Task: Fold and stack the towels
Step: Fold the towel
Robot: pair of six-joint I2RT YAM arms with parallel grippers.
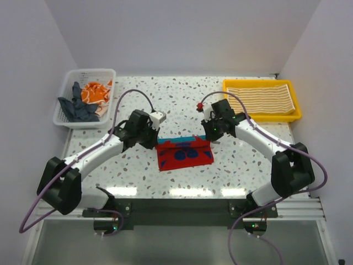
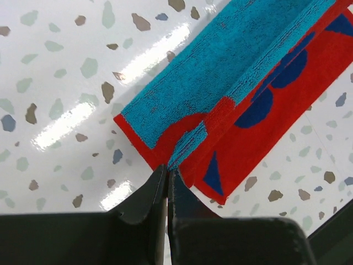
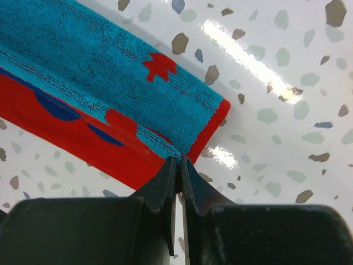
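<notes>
Black jaws of left gripper (image 2: 167, 170) clenched on left corner of red-and-teal towel (image 2: 248, 77); right gripper (image 3: 179, 162) likewise pinched shut on opposite corner. Towel lies at centre of table (image 1: 138, 171), between arms, teal underside turned up along gripped edge. Risks: bite is thin, at fingertips only, so corner may slip out; unequal travel of arms would skew fold; excess tension could drag cloth across glossy top. Striped towel (image 1: 259, 98) in yellow tray (image 1: 262, 117); others in mesh basket (image 1: 88, 72).
</notes>
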